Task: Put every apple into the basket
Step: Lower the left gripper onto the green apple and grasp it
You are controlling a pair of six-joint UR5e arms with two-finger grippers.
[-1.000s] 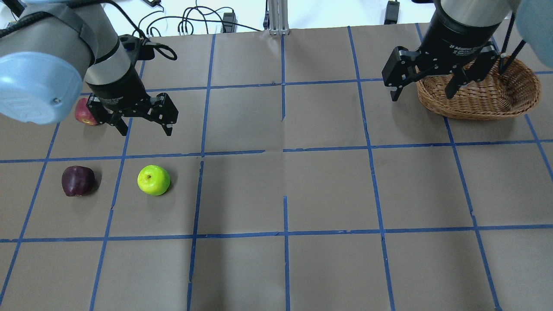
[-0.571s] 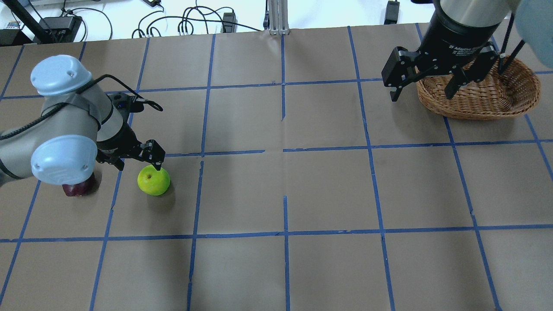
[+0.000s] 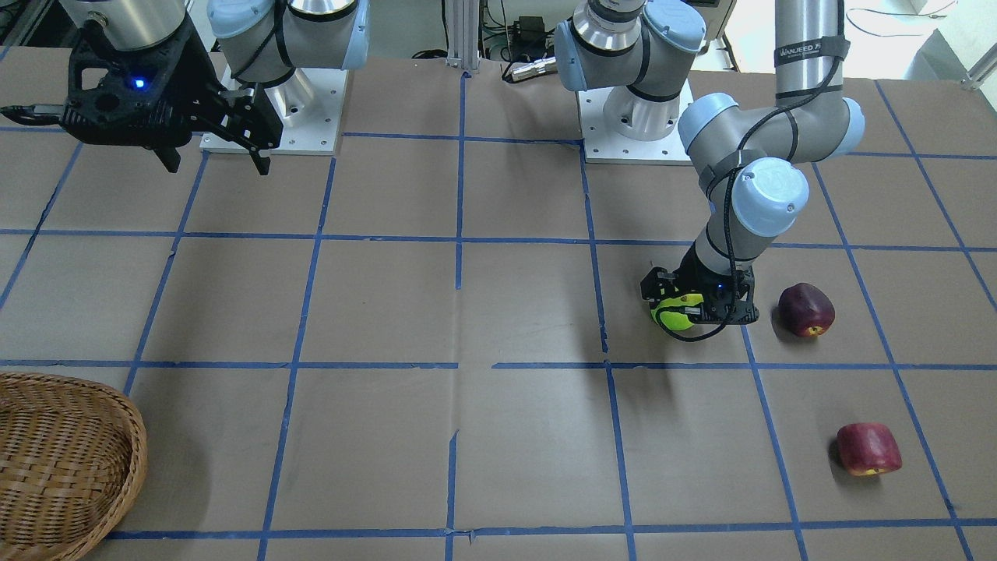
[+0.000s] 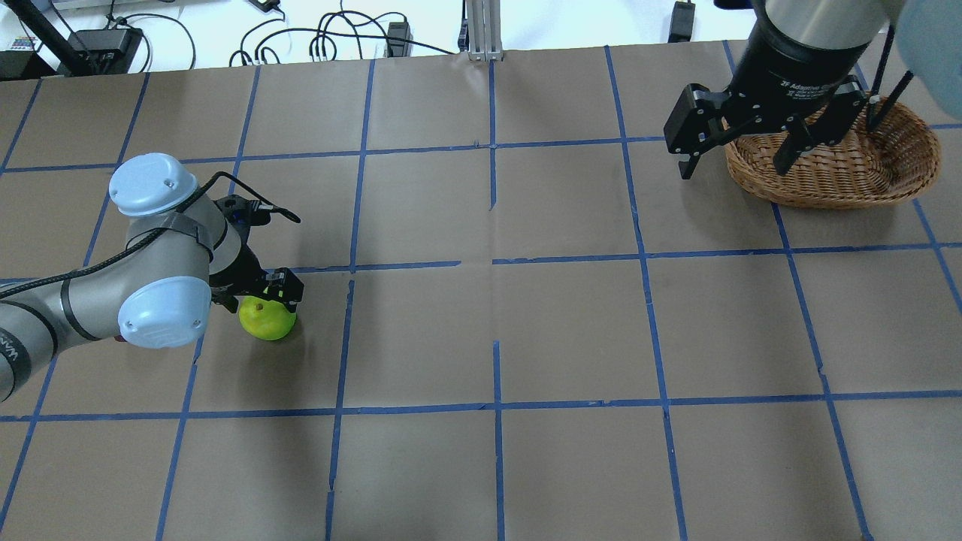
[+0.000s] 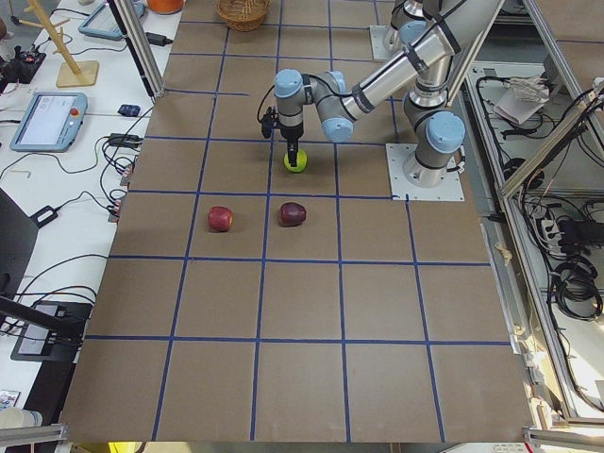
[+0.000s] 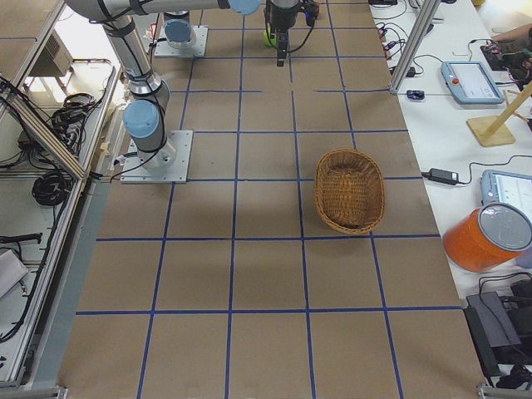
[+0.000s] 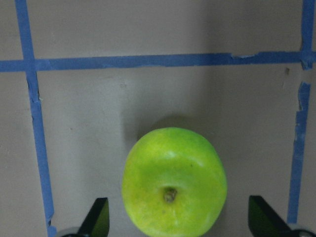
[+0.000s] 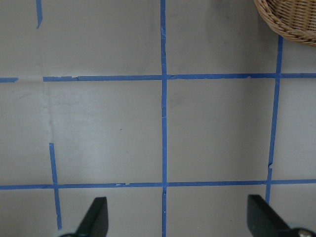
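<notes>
The lime-green apple (image 4: 268, 323) sits on the table at the left, stem up; it also shows in the front view (image 3: 674, 318) and the left wrist view (image 7: 174, 181). My left gripper (image 4: 259, 300) is down over it, open, one finger on each side with small gaps. The maroon apple (image 3: 806, 309) and the red apple (image 3: 868, 449) lie beyond my left arm, which hides them in the overhead view. The wicker basket (image 4: 834, 180) is at the far right. My right gripper (image 4: 733, 169) hangs open and empty above the table next to the basket.
The table is brown paper with a blue tape grid. The two robot bases (image 3: 635, 117) stand at the robot's edge. An orange container (image 6: 486, 237), tablets and a wooden stand sit on a side bench past the basket.
My left arm has come down from higher up and lowered its open gripper around the green apple. The right arm has not moved.
</notes>
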